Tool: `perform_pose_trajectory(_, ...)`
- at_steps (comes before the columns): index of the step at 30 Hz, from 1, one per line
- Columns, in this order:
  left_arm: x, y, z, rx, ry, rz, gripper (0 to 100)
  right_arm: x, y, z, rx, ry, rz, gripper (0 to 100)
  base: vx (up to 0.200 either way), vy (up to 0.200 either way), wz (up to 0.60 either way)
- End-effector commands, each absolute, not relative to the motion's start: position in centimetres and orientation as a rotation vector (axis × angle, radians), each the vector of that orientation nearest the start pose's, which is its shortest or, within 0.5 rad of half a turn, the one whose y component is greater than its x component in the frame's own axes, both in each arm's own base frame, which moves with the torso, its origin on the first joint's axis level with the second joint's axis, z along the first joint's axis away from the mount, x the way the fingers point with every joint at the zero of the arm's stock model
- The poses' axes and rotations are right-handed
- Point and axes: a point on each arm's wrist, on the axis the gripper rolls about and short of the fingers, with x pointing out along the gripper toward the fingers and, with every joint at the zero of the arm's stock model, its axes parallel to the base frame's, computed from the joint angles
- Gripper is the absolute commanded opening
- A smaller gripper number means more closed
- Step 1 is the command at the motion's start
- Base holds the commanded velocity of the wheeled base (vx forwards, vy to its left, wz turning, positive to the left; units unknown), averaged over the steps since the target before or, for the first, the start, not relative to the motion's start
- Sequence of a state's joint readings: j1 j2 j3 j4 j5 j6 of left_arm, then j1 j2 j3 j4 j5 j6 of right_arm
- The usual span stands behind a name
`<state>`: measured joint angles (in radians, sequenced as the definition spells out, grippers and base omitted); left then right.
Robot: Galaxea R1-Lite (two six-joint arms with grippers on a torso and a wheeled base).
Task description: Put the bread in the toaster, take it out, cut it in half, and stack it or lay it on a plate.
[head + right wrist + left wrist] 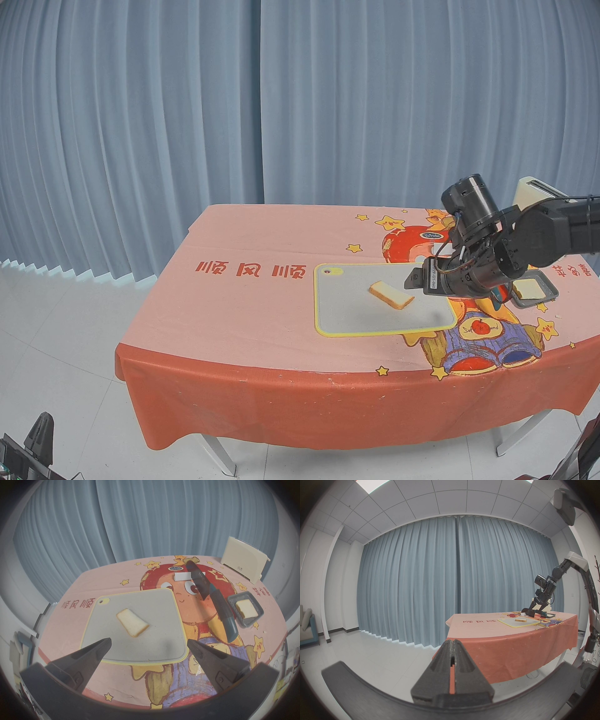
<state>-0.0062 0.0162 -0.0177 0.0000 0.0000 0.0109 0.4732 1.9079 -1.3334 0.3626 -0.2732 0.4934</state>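
The right gripper [148,644] hung empty, jaws spread wide, over one edge of the grey, yellow-rimmed plastic cutting board [156,611]. The pale, golden-crusted slice of bread [132,622] lay flat mid-board. I judged it light, soft and crumbly, best pinched gently across its crusts.

The tablecloth [250,312] looks matt cloth, the cutting board [350,309] smooth plastic.

Room on the board, clutter to its right

A gripper could come down on the cutting board [350,312] on any side of the bread slice [391,294]. The right gripper [148,642], jaws spread, hangs above the board's right side. Beyond it lie the knife [215,602], the tray [247,622] and the toaster [243,559].
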Motion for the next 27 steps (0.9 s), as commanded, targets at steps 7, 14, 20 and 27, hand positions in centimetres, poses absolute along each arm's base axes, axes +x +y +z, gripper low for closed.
perform_pose_trajectory(7, -2.2, 0.0, 7.6, 0.011, 0.014, -0.006, 0, 33.8, 16.4, 13.6, 0.074, 0.948, -0.117, 100, 0.000, 0.000, 0.00)
perform_pose_trajectory(14, -2.2, 0.0, 7.6, 0.011, 0.014, -0.006, 0, 34.4, 16.2, 13.8, 0.081, 0.936, -0.125, 100, 0.000, 0.000, 0.00)
perform_pose_trajectory(20, -2.2, 0.0, 7.6, 0.011, 0.015, -0.006, 0, 34.6, 16.3, 13.2, 0.062, 0.945, -0.134, 100, 0.000, 0.000, 0.00)
perform_pose_trajectory(27, -2.2, 0.0, 7.6, 0.011, 0.012, -0.006, 0, 35.5, 16.5, 12.8, 0.049, 0.936, -0.153, 100, 0.000, 0.000, 0.00)
